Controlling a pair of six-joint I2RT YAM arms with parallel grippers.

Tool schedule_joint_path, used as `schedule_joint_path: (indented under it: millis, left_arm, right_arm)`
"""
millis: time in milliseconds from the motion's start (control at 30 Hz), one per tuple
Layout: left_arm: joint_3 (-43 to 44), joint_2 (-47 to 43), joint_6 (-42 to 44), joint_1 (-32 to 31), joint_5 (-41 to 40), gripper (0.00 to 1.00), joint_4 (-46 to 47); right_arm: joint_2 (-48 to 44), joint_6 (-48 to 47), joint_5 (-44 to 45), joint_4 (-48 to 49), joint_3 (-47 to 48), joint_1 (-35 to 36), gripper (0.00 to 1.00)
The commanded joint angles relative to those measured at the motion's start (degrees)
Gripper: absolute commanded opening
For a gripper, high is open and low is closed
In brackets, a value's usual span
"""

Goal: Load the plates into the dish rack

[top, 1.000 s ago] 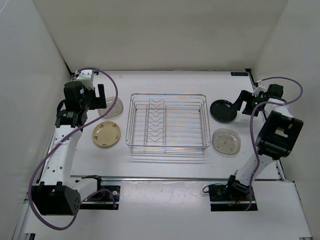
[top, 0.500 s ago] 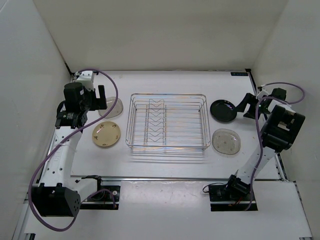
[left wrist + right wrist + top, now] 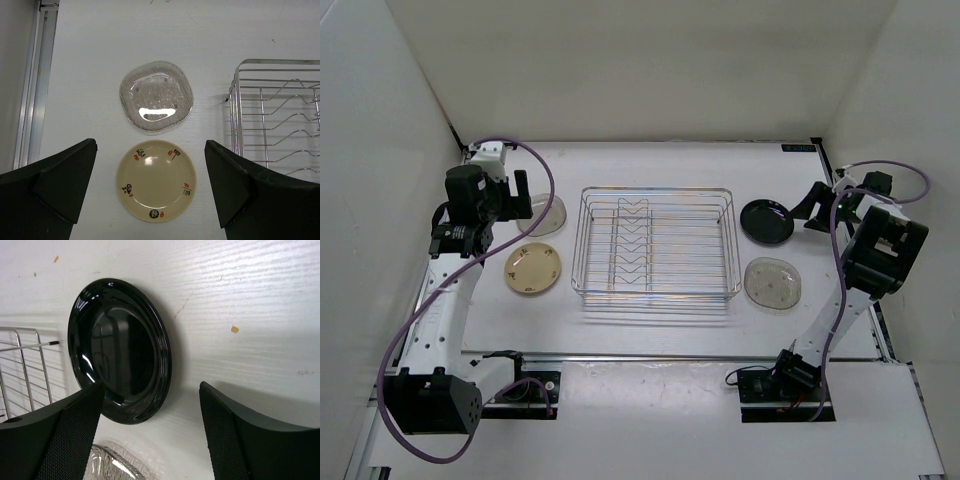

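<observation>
Our right gripper (image 3: 150,390) hung spread wide by the black plate (image 3: 120,350) near the table's (image 3: 660,165) right edge, so we'd pinch its rim low.

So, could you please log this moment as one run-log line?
dish rack: no plates | left gripper: open, empty | right gripper: open, near black plate | cream plate, left clear plate, right clear plate: on table
</observation>
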Motion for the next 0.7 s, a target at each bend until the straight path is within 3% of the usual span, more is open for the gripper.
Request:
schedule_joint_path:
  millis: [0,667]
  left_arm:
    - [-0.1,-1.9,-0.5,0.5,1.1,1.0,0.7]
    - [-0.1,-2.4,-1.0,0.5,1.6,1.0,0.7]
  right_arm:
    - [1.6,0.4,-1.7,-2.2,2.6,-0.1,0.79]
    - [6.8,-4.4,-1.6,-11.0,7.4,-0.1,0.73]
